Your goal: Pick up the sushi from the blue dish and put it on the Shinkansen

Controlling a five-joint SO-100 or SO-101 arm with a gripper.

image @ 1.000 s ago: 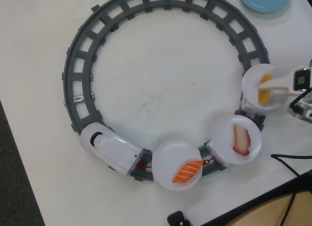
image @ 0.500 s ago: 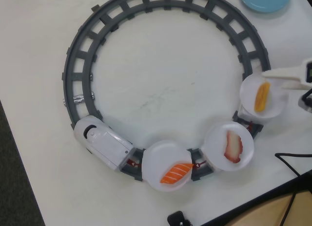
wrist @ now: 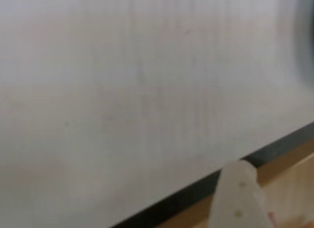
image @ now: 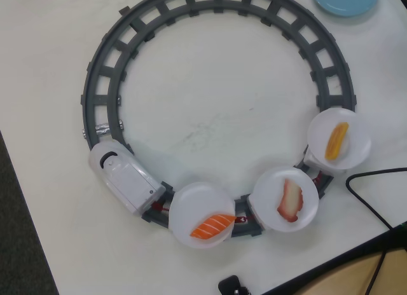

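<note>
While viewed from overhead, shows a grey plastic ring track (image: 191,6) on a white table (image: 210,110). White toy bullet train, the Shinkansen (image: 124,177), sits at about eight o'clock on the ring, nose toward nine, three cars trailing round the lower arc. First round white plate (image: 200,213), near six o'clock, carries an orange white-striped salmon piece (image: 212,226). Second plate (image: 286,198), near five o'clock, carries a white-and-red piece (image: 290,199). Third plate (image: 339,139), near four o'clock, carries the small oblong yellow-orange toy sushi (image: 336,140), lying upright along the plate's middle. Round light-blue shallow dish (image: 346,1), cut off at the frame's one o'clock corner, looks bare on the part showing. Black cable (image: 369,203) loops in at the four o'clock edge. No arm visible here.

Turning to the wrist view, blurred throughout: pale tabletop fills most of it, dark table edge runs diagonally toward five o'clock, and one translucent whitish finger (wrist: 238,198) rises from the bottom edge. Possibly the second finger at the far corner, too soft to confirm; cannot tell whether jaws are parted or closed. Nothing seen held.

Judged on progress: placing appears done, sushi already on the train's last car and off the blue dish; little left beyond clearing the arm away.
</note>
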